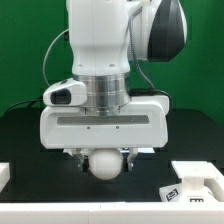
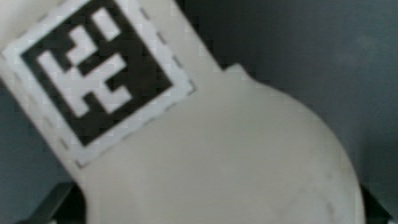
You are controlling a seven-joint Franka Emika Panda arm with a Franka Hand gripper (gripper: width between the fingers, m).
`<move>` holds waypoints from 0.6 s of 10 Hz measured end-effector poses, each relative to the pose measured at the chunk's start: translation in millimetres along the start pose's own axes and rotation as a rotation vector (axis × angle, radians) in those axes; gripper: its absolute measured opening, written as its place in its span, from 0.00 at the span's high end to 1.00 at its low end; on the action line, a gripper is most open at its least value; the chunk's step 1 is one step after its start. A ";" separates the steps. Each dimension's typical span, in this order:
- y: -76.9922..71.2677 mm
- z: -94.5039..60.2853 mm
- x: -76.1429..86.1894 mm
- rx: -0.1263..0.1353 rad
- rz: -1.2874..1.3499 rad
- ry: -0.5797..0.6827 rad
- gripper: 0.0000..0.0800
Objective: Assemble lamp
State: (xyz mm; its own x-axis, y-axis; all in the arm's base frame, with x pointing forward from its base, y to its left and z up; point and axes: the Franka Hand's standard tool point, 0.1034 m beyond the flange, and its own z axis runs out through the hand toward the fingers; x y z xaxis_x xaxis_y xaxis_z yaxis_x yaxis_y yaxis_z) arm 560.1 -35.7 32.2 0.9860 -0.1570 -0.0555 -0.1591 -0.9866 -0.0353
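One part, the bulb (image 1: 104, 166), is clamped in your gripper (image 1: 104, 156) at lower centre; carry it slowly, upright, to the base (image 1: 198, 180) at lower right.

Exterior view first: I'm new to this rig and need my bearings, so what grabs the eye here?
The big white robot arm fills the exterior view's centre, its gripper closed around the rounded white bulb. In the wrist view a bold black-and-white tag on white plastic fills much of the picture.
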 end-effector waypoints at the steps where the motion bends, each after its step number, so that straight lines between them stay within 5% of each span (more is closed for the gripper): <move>1: -0.2 0.1 -0.1 0.001 0.055 0.000 0.29; 6: -5.3 19.9 -29.3 0.026 0.521 0.010 0.29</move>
State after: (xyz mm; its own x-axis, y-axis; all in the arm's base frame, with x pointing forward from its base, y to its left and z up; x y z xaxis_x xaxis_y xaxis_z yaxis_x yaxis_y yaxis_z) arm 531.1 -25.0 14.1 0.7763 -0.6273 -0.0629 -0.6297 -0.7763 -0.0299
